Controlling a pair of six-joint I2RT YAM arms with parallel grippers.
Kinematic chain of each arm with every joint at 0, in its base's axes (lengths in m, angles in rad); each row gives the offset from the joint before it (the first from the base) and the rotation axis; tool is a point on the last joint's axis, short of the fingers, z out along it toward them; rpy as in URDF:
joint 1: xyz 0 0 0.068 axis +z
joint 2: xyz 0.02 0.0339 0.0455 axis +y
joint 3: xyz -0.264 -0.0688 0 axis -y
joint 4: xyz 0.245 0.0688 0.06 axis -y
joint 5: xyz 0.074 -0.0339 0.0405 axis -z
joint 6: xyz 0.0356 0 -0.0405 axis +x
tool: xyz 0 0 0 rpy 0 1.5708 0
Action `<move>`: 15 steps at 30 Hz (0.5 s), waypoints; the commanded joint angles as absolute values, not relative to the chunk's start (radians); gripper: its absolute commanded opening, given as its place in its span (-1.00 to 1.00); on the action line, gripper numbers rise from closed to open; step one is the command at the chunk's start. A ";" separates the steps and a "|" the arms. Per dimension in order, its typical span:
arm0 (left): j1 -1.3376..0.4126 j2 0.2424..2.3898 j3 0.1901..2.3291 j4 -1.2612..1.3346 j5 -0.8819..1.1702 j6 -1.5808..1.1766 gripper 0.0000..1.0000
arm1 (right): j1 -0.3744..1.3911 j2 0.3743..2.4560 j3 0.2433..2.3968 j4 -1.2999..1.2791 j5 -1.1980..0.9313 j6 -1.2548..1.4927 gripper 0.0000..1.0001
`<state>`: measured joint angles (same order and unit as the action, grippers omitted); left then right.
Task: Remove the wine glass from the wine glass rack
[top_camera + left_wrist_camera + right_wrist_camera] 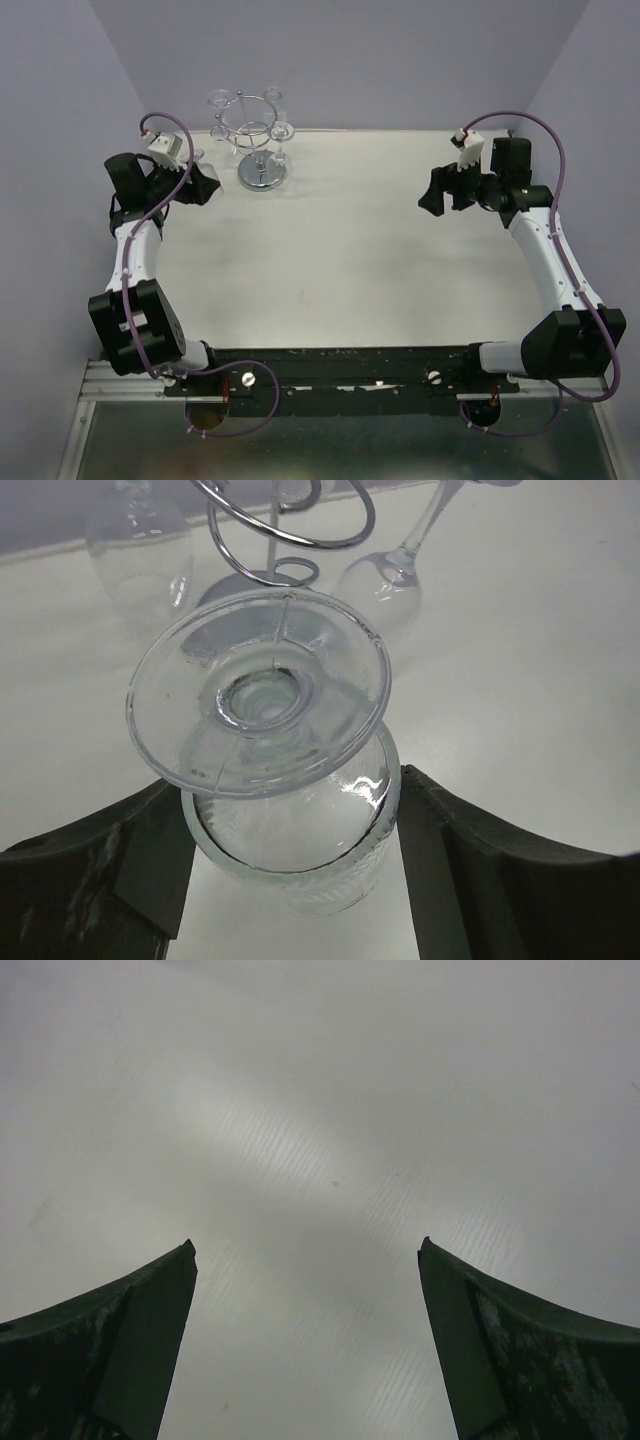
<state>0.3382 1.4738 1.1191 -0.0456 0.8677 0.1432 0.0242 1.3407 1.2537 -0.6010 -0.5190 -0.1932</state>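
The wine glass (260, 705), clear, with a wide round foot, sits in my left claw (288, 780). The two dark fingers (150, 860) are closed in on either side of its bowl, and their inner faces look to be touching the glass. It is upside down: the foot is on top, facing my wrist camera, and the bowl hangs below between the fingers. Its long axis therefore runs roughly upright, leaning a little.

The wine glass rack (262, 176), a shiny chrome wire stand on a round disc base, stands at the far left of the white table (350, 250). It is just to the right of my left claw and slightly farther off. In the left wrist view one of its wire loops curls just beyond the far edge of the foot. I judge the foot to be out of that loop, though I cannot tell for sure whether the two touch. Two more clear glasses (385, 580) hang past it on the rack.

The rack lies to the right and far, so the way out for the glass is left and near. Keeping the stem axis upright should stop the foot from catching the wire.

My right claw (306, 1243) is spread wide with only bare table between its fingers. It is well apart on the right side, so the left arm is much the nearer.
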 commanded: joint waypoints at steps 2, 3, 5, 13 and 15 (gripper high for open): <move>0.302 1.330 0.954 0.121 0.787 -0.357 -1.00 | 0.020 1.347 1.318 -0.612 -0.474 -0.317 0.94; 0.289 1.324 0.950 0.083 0.758 -0.377 -1.00 | 0.021 1.348 1.322 -0.600 -0.472 -0.334 0.93; 0.275 1.324 0.940 0.023 0.681 -0.437 -1.00 | 0.023 1.342 1.324 -0.557 -0.486 -0.360 0.83; 0.258 1.417 0.930 -0.074 0.673 -0.727 -1.00 | 0.225 1.263 1.183 -0.287 -0.462 -0.557 0.71; 0.259 1.442 0.925 -0.035 0.750 -0.755 -1.00 | 0.294 1.255 1.140 -0.226 -0.454 -0.601 0.68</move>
